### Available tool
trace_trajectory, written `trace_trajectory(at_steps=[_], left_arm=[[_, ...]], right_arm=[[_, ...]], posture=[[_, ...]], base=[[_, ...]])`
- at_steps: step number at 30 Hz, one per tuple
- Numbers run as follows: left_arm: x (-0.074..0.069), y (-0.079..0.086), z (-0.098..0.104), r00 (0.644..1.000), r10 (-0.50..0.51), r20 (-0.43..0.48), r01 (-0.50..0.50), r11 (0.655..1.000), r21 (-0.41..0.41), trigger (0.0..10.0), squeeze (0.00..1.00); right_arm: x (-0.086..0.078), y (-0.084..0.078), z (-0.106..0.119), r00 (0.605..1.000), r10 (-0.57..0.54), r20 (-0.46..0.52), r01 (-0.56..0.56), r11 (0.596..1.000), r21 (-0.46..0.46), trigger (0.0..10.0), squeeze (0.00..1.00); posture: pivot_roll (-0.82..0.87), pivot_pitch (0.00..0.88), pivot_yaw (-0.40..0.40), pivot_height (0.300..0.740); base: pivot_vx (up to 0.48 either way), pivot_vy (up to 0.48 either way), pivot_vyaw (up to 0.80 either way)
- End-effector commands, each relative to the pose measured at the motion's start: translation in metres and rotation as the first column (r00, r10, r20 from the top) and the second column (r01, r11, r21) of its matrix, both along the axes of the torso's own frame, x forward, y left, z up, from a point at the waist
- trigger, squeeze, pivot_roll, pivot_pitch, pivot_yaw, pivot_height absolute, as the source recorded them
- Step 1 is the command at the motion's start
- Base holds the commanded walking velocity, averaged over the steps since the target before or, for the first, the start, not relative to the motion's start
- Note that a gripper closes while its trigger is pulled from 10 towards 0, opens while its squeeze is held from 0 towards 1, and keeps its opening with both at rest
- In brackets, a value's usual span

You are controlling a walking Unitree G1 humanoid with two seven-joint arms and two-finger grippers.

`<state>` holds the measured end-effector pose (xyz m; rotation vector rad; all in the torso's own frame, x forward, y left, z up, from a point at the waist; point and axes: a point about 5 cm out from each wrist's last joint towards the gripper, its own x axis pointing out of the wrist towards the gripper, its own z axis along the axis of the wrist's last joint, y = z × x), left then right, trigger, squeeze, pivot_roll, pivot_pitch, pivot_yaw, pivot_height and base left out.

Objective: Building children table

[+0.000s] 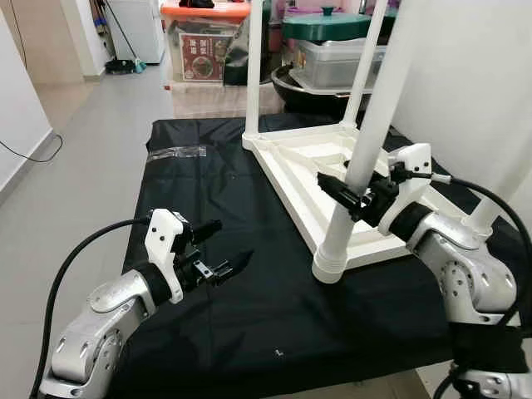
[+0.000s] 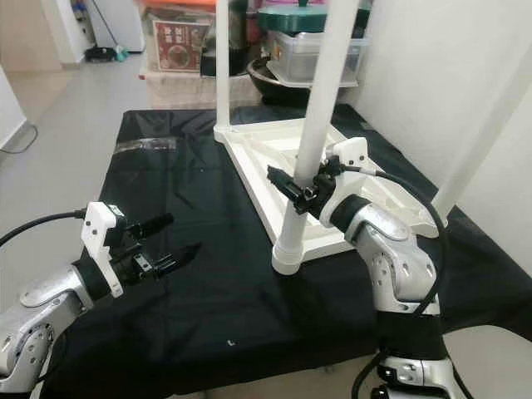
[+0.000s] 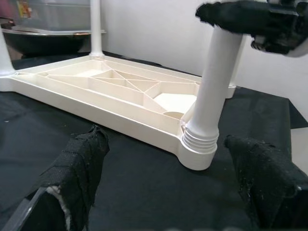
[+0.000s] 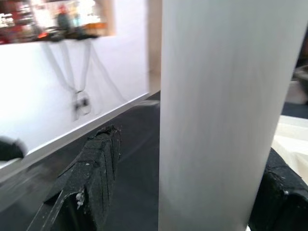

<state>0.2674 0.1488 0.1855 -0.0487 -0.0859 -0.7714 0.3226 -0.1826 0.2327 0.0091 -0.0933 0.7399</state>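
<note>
White plastic children's tabletop point(image 1: 307, 170) lies upside down on a black cloth point(image 1: 249, 283) that covers a work surface, its ribbed underside facing up, toward the right and far part of the cloth. Several white legs rise from its corners; the nearest leg point(image 1: 353, 179) stands in the near corner socket, leaning slightly, with a ridged collar at its base. The right gripper point(image 1: 353, 189) reaches in from the right and has its two black fingers on either side of this leg partway up; in the right wrist view the leg sits between the padded fingers point(image 4: 91, 173), which are open around it, with a gap beside the leg. The left gripper point(image 1: 223, 248) hovers low over bare cloth on the near left, well apart from the tabletop, its jaws spread and holding nothing. A strip of clear tape is stuck on the far left of the cloth. Beyond the cloth, storage boxes point(image 1: 204, 41) and a green-lidded pot point(image 1: 326, 25) crowd the floor.
</note>
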Motion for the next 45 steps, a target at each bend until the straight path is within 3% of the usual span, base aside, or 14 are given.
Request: trace_trajectory(at_steps=[1, 14, 17, 19, 25, 28, 31, 32, 36, 37, 39, 40, 42, 45], left_arm=[[0.0, 0.0, -0.002, 1.0, -0.006, -0.005, 0.006, 1.0, 0.013, 10.0, 0.0], [-0.005, 0.002, -0.003, 1.0, -0.006, -0.01, 0.006, 1.0, 0.026, 10.0, 0.0], [-0.006, 0.003, -0.004, 1.0, -0.003, -0.013, 0.003, 1.0, 0.028, 10.0, 0.0], [-0.007, 0.005, -0.005, 1.0, 0.002, -0.017, -0.002, 1.0, 0.03, 10.0, 0.0], [-0.008, 0.005, -0.005, 1.0, 0.006, -0.021, -0.006, 1.0, 0.027, 10.0, 0.0], [-0.008, 0.004, -0.005, 1.0, 0.006, -0.022, -0.005, 1.0, 0.025, 10.0, 0.0], [-0.008, 0.002, -0.006, 1.0, 0.0, -0.025, 0.001, 1.0, 0.021, 10.0, 0.0], [-0.007, 0.001, -0.006, 1.0, -0.005, -0.025, 0.006, 1.0, 0.019, 10.0, 0.0], [-0.005, 0.001, -0.005, 1.0, -0.012, -0.024, 0.012, 1.0, 0.018, 10.0, 0.0], [-0.005, 0.002, -0.005, 1.0, -0.012, -0.024, 0.013, 1.0, 0.019, 10.0, 0.0], [-0.004, 0.004, -0.005, 1.0, -0.013, -0.024, 0.013, 1.0, 0.021, 10.0, 0.0], [-0.004, 0.005, -0.005, 1.0, -0.013, -0.024, 0.014, 1.0, 0.022, 10.0, 0.0], [-0.004, 0.007, -0.005, 1.0, -0.012, -0.023, 0.013, 1.0, 0.023, 10.0, 0.0], [-0.004, 0.009, -0.006, 1.0, -0.008, -0.023, 0.008, 1.0, 0.025, 10.0, 0.0]], right_arm=[[-0.001, 0.011, -0.008, 0.994, 0.103, -0.024, -0.104, 0.995, -0.002, 10.0, 0.0], [-0.008, 0.039, -0.019, 0.9, 0.434, -0.048, -0.435, 0.9, -0.01, 0.0, 0.0], [0.0, 0.036, -0.024, 0.937, 0.343, -0.071, -0.345, 0.938, -0.016, 0.0, 0.0], [0.026, 0.018, -0.048, 0.97, -0.152, -0.189, 0.132, 0.985, -0.113, 0.0, 0.0], [0.009, -0.032, -0.085, 0.5, -0.811, -0.303, 0.789, 0.571, -0.228, 0.0, 0.0], [-0.006, -0.033, -0.086, 0.439, -0.854, -0.28, 0.832, 0.504, -0.231, 0.0, 0.0], [-0.027, -0.016, -0.083, 0.456, -0.856, -0.242, 0.83, 0.508, -0.233, 0.0, 0.0], [-0.031, -0.002, -0.078, 0.527, -0.816, -0.237, 0.793, 0.572, -0.207, 10.0, 0.0], [-0.033, 0.017, -0.073, 0.614, -0.748, -0.25, 0.738, 0.657, -0.153, 10.0, 0.15], [-0.03, 0.019, -0.066, 0.658, -0.715, -0.237, 0.714, 0.692, -0.108, 10.0, 1.0], [-0.021, 0.021, -0.049, 0.741, -0.645, -0.188, 0.651, 0.758, -0.035, 10.0, 1.0], [-0.018, 0.021, -0.041, 0.784, -0.596, -0.174, 0.605, 0.796, -0.001, 10.0, 0.32], [-0.015, 0.02, -0.033, 0.824, -0.541, -0.171, 0.554, 0.832, 0.039, 10.0, 0.0], [-0.019, 0.01, -0.01, 0.963, -0.269, -0.032, 0.271, 0.96, 0.073, 10.0, 0.0]], posture=[[0.05, 0.0, -0.074, 0.74], [0.08, 0.0, -0.095, 0.74], [0.07, 0.0, -0.095, 0.74], [0.07, 0.0, -0.095, 0.74], [0.06, 0.0, -0.091, 0.74], [0.06, 0.0, -0.084, 0.74], [0.04, 0.0, -0.073, 0.74], [0.04, 0.0, -0.068, 0.74], [0.04, 0.0, -0.065, 0.74], [0.04, 0.0, -0.062, 0.74], [0.03, 0.0, -0.061, 0.74], [0.03, 0.0, -0.062, 0.74], [0.03, 0.0, -0.062, 0.74], [0.03, 0.0, -0.065, 0.74]], base=[[0.0, 0.0, 0.0], [0.0, 0.0, 0.0], [0.0, 0.0, 0.0], [0.0, 0.0, 0.0], [0.0, 0.0, 0.0], [0.0, 0.0, 0.0], [0.0, 0.0, 0.0], [0.0, 0.0, 0.0], [0.0, 0.0, 0.0], [0.0, 0.0, 0.0], [0.0, 0.0, 0.0], [0.0, 0.0, 0.0], [0.0, 0.0, 0.0], [0.0, 0.0, 0.0]])
